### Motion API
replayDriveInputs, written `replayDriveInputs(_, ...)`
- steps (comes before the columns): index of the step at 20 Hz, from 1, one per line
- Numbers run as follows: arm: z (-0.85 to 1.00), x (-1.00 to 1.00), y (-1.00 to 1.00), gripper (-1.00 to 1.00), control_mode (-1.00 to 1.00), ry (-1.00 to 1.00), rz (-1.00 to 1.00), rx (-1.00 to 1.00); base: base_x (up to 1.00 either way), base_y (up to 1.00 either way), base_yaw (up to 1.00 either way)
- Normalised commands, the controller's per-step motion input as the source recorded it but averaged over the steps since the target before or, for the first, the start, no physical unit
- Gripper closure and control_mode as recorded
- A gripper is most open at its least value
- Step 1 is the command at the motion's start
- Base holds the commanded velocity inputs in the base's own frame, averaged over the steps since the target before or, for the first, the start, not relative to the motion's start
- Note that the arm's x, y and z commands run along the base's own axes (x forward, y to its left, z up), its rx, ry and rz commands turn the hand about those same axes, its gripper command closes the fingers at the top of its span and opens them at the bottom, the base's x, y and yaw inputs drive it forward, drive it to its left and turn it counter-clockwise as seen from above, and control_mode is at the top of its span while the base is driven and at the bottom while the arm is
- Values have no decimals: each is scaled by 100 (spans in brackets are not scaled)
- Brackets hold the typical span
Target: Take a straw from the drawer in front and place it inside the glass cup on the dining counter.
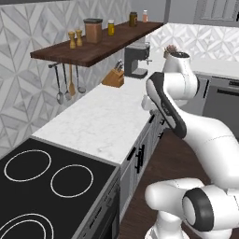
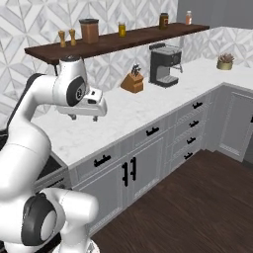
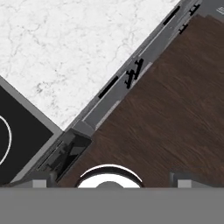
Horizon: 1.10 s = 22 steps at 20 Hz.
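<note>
My gripper (image 2: 85, 117) hangs open above the floor just in front of the long white worktop (image 2: 148, 99), with nothing between its fingers. In the hand view its two fingertips (image 3: 41, 181) stand wide apart and look down past the worktop's edge onto the cabinet fronts and the floor. Right below the worktop is a wide shallow light-grey drawer (image 2: 89, 168) with a dark handle (image 3: 108, 87); it is shut. The straw is hidden. The glass cup and the dining counter are out of view.
A black cooktop (image 1: 42, 186) lies to the left of the worktop. A knife block (image 2: 132, 81) and a coffee machine (image 2: 163, 66) stand at the back wall under a wooden shelf (image 2: 113, 42) with jars. Narrow stacked drawers (image 2: 190, 131) sit further right. Dark wood floor (image 2: 197, 207) is free.
</note>
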Motion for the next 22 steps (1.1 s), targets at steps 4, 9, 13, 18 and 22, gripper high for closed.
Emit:
replayDriveInputs(4, -97, 4, -31, -100, -100, -2, -11, 24, 0, 0, 0)
replayDriveInputs(9, -100, 9, -63, -100, -100, 0, -6, 43, 0, 0, 0)
replayDriveInputs(13, -100, 6, -46, -100, -100, 7, -5, 43, 0, 0, 0)
replayDriveInputs(18, -100, 16, -12, -100, -100, 6, -7, 53, 0, 0, 0)
replayDriveInputs(22, -83, 28, -13, -100, -100, 4, -5, 55, 0, 0, 0)
